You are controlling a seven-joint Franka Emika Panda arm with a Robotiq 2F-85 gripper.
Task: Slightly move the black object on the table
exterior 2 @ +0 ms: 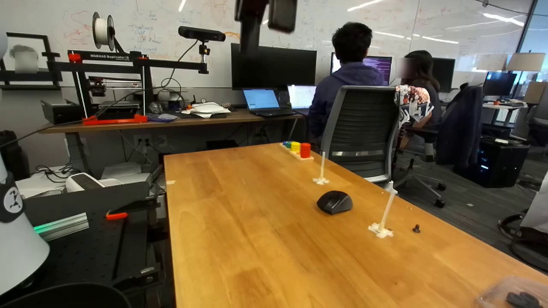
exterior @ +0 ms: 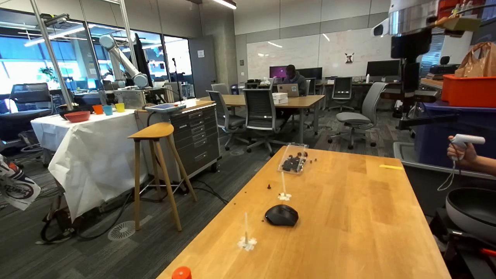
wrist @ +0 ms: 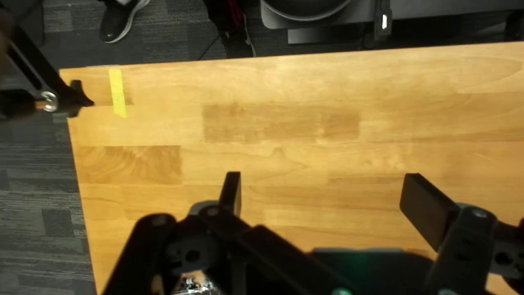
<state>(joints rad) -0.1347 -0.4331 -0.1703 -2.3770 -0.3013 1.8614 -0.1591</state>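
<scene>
The black object [exterior: 281, 215] is a low, dark computer mouse lying flat on the tan wooden table [exterior: 348, 232]. In an exterior view the mouse [exterior 2: 335, 202] sits near the table's long edge, between two thin upright sticks. The mouse does not show in the wrist view. My gripper [wrist: 321, 184] is open in the wrist view, with its two fingers wide apart and only bare table top [wrist: 278, 127] seen between them. In both exterior views the gripper is high up, well above the table and away from the mouse.
Thin white sticks [exterior: 246, 226] [exterior: 283, 184] stand taped upright beside the mouse. A clear box [exterior: 297, 147] of small dark pieces lies at one end. A small dark screw [exterior 2: 416, 229], a colored peg toy [exterior 2: 305, 150] and yellow tape [wrist: 118, 92] are on the table.
</scene>
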